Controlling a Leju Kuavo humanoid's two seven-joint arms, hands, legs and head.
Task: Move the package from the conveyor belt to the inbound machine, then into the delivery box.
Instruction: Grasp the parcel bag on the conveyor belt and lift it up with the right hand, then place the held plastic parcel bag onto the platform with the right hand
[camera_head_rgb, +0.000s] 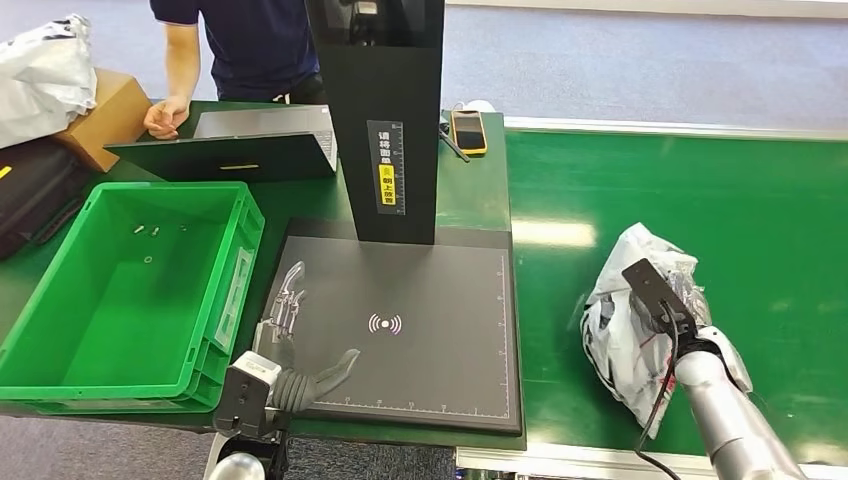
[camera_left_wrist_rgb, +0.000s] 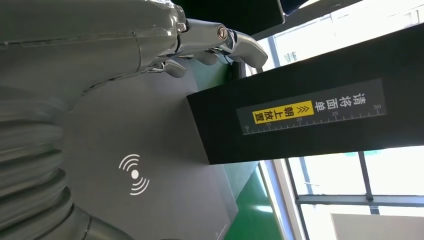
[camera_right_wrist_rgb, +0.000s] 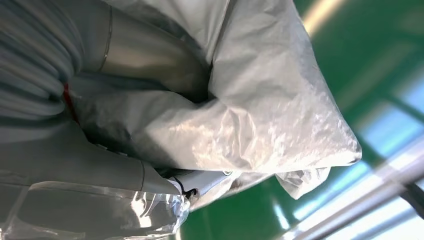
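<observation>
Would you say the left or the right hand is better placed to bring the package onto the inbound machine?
The right hand: it already grips the package on the conveyor belt. The left hand rests open over the inbound machine, holding nothing.

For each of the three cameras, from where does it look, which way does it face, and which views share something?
Head view: high on the robot, facing forward and down at the scanner plate, green crate and conveyor belt; both arms show.
Left wrist view: behind the left hand, facing the plate and black column; both show from the head too.
Right wrist view: behind the right hand, facing the white package, shared with the head view.
</observation>
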